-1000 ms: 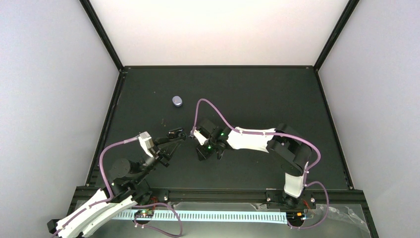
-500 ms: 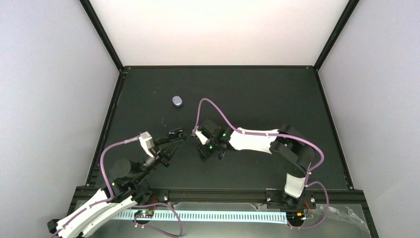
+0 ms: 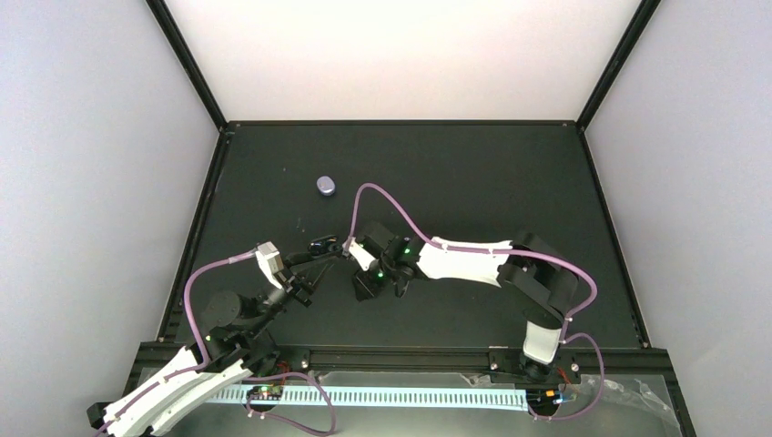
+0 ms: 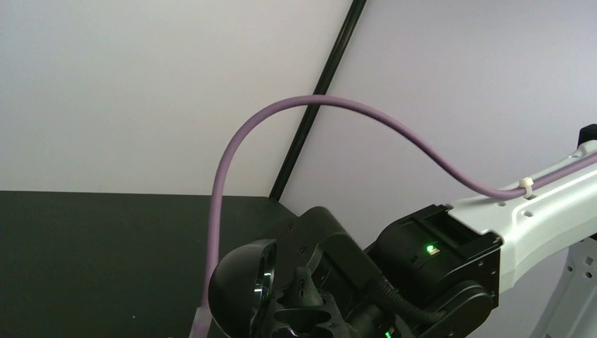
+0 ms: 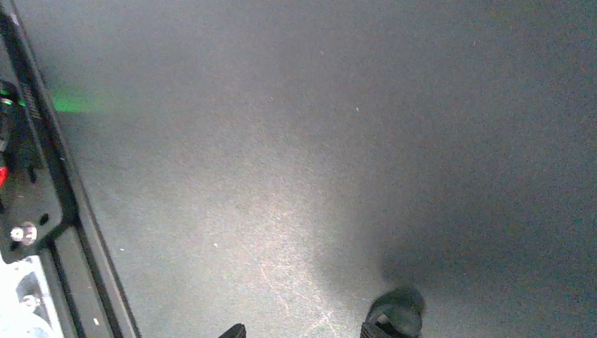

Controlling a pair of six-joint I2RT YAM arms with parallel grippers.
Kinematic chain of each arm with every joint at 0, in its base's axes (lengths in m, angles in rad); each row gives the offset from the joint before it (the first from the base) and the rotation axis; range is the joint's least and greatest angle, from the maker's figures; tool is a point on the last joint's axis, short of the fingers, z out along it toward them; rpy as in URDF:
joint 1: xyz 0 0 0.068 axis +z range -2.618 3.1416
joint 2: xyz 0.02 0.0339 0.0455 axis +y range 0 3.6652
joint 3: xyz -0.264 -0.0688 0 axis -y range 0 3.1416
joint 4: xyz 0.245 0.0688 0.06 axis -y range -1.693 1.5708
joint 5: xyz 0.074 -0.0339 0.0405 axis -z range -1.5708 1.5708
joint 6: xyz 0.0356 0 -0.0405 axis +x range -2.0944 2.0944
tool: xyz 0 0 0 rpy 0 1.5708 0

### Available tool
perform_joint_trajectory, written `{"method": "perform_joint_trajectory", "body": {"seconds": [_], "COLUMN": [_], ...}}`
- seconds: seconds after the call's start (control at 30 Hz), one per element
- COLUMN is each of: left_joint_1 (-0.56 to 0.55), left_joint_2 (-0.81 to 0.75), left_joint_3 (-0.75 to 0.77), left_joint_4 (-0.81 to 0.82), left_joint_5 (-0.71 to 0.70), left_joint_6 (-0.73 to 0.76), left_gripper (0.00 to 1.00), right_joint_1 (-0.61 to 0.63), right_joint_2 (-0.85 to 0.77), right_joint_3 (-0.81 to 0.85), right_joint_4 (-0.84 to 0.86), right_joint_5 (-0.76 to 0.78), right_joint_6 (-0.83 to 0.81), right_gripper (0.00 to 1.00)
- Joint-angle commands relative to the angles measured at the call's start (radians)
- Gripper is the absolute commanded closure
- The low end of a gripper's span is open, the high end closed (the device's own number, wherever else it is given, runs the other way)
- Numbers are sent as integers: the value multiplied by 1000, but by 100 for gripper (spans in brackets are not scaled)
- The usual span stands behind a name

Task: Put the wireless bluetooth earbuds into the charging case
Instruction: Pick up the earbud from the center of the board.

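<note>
A small lavender oval lies alone on the dark mat towards the back left, apart from both arms. My left gripper (image 3: 326,249) is shut on the open black charging case (image 3: 319,244) and holds it off the mat. In the left wrist view the case (image 4: 238,289) is a black dome with a shiny rim. My right gripper (image 3: 361,284) points down just right of it. Its jaws (image 5: 303,331) stand open over bare mat. A small dark rounded nub (image 5: 396,312), apparently an earbud, sits by the right fingertip.
The black frame rail (image 5: 67,211) runs along the mat's near edge in the right wrist view. A purple cable (image 3: 382,196) arcs over the right wrist. Grey walls enclose the mat on three sides.
The right arm has shifted left, closer to the left gripper and the black piece. Its jaws have widened. The left arm has hardly moved.
</note>
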Motion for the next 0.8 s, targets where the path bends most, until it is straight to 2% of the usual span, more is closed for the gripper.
{"method": "perform_joint_trajectory", "body": {"seconds": [0.0,0.47,0.77], "left_joint_1": [-5,-4,-4], "left_joint_2": [-14,-19,-18], "left_joint_3": [5,2,1], "left_joint_4": [-8,-12,-9], "left_joint_5": [-5,-9,-11], "left_joint_6": [3,2,1], "left_gripper": [99,99,98], "right_joint_1": [3,-4,-8], "right_joint_2": [38,59,43], "right_joint_3": [19,-3,-23], "right_joint_4": [-19,-29,-36], "right_joint_5": [7,105,174], "right_joint_6": [9,27,45], "right_gripper": [59,61,68]}}
